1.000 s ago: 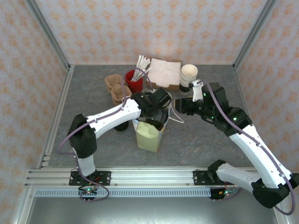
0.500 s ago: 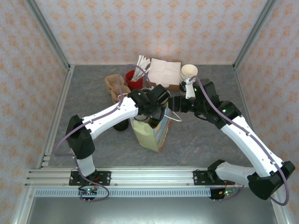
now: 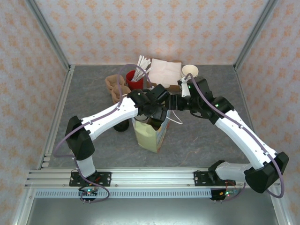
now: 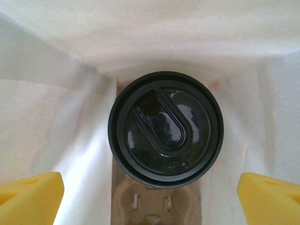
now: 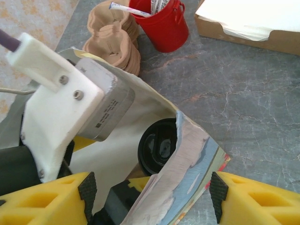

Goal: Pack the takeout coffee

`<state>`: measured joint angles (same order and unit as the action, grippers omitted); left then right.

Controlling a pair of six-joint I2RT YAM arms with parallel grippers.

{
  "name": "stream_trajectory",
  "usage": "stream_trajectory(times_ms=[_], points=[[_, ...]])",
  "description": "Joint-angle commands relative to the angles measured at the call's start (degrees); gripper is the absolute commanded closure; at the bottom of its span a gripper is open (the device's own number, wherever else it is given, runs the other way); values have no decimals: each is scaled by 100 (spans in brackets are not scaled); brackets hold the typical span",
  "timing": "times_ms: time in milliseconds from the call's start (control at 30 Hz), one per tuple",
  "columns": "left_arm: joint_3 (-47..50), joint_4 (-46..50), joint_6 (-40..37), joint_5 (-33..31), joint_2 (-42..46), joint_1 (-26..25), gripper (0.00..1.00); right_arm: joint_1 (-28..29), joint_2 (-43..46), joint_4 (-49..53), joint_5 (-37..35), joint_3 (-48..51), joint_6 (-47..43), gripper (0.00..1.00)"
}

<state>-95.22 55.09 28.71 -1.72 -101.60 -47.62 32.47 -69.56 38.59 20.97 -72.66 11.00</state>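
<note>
Left fingers (image 4: pixel 29 196) spread wide above the lidded coffee cup (image 4: pixel 165 129) seated in the bag (image 4: pixel 61 117), right gripper (image 5: pixel 150 193) part open, astride the bag's rim: lift straight out, don't snag paper.

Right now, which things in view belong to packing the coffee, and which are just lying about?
Job in hand:
- lidded coffee cup, standing inside the paper bag
- cardboard carrier at the bag's bottom

Lying about:
- red bucket
- stacked carriers
- napkin box
- lidless cup stack
</note>
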Motion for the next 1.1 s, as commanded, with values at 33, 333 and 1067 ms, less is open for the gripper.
stream_trajectory(times_ms=[33,333,1067], points=[[-137,114,92,-74,328,4,5,17,32,142,-228,-103,49,34],[-96,203,154,-72,788,-4,6,14,13,374,-453,-98,-82,54],[-664,-1139,-30,318,1562,6,7,-8,-288,526,-515,-674,-367,59]])
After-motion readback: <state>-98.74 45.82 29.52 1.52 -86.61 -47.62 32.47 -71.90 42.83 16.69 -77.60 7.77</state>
